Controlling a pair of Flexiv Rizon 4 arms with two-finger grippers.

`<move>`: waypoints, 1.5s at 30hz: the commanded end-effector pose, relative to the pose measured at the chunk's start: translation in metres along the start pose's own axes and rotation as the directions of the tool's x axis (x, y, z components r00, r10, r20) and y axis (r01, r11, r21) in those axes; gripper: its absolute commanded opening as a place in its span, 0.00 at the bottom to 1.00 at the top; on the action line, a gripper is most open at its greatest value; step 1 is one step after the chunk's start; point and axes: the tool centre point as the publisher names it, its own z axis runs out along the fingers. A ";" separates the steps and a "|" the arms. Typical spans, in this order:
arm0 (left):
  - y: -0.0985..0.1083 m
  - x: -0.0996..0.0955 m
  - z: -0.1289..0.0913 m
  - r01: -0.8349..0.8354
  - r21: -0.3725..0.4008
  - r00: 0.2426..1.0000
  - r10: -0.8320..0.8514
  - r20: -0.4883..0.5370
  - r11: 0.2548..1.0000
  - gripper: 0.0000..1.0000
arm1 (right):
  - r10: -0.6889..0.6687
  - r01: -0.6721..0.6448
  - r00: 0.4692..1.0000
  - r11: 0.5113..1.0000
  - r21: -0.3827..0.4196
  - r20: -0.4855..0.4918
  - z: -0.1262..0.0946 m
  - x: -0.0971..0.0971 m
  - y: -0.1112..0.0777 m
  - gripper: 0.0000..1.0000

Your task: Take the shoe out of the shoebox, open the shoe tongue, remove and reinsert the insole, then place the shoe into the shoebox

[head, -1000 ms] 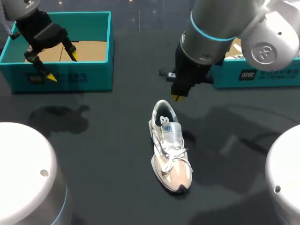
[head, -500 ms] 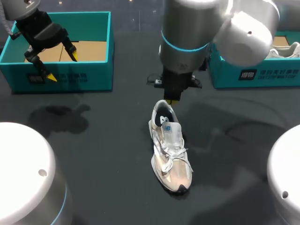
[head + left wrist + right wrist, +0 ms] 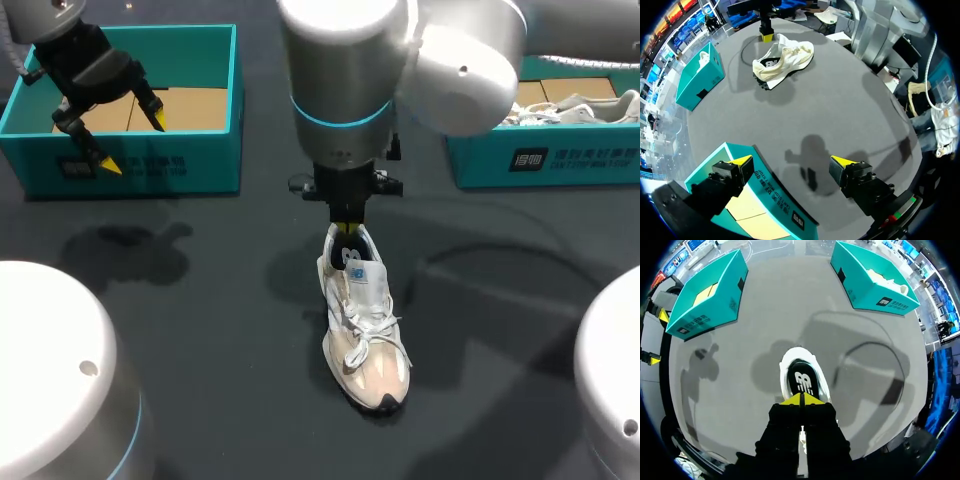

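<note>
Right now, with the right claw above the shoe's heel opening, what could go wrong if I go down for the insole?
1. The right claw has its tips together above the insole; lowered like that, it would likely press the insole rather than pinch it.
2. The shoe stands free on the table, and the open left claw is away by the left shoebox, so a push at the heel may tip or slide it.

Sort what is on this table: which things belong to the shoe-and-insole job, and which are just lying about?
Job: white-and-beige laced sneaker; empty teal cardboard shoebox; shut right gripper over the sneaker's heel; open left gripper at that box.
Lying about: second teal shoebox, another white shoe in it.
</note>
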 end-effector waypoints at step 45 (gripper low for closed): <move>0.000 0.000 0.000 -0.001 -0.002 1.000 0.001 -0.001 1.000 1.00 | -0.193 0.176 0.952 0.980 0.089 0.240 0.092 -0.022 -0.013 0.00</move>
